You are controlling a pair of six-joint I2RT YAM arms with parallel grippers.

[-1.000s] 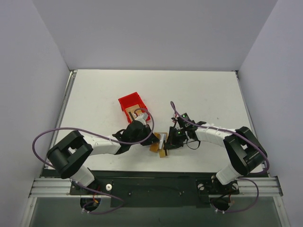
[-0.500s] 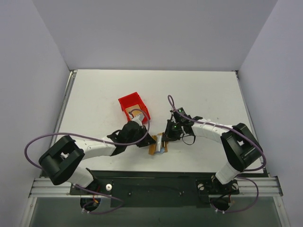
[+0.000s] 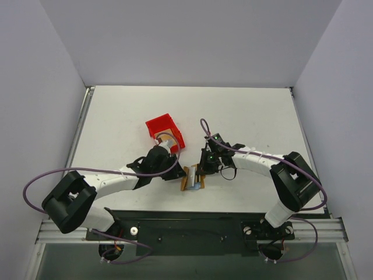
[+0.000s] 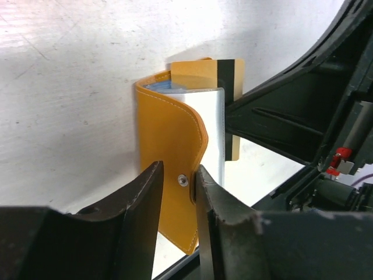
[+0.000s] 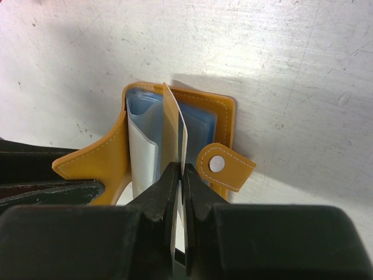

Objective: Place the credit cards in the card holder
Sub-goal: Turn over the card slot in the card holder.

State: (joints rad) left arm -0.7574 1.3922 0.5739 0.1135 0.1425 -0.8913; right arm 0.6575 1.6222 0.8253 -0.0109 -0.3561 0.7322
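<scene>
You pinched a credit card point(image 5: 175, 128) edge-on in right pincer point(image 5: 180, 172) for the card holder point(image 5: 226, 125) ahead; left pincer point(image 4: 178, 175) slightly spread, apparently bracing it.

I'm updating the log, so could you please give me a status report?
Left claw slightly open over card holder cover. Right claw shut on card, edge-on, reaching into the open holder. Nothing blocking; red bin apart.

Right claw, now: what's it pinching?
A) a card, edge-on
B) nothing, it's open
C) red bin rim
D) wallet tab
A: in the right wrist view the right claw is shut on a thin card standing edge-on in the open wallet; the tab lies free beside it.
</scene>
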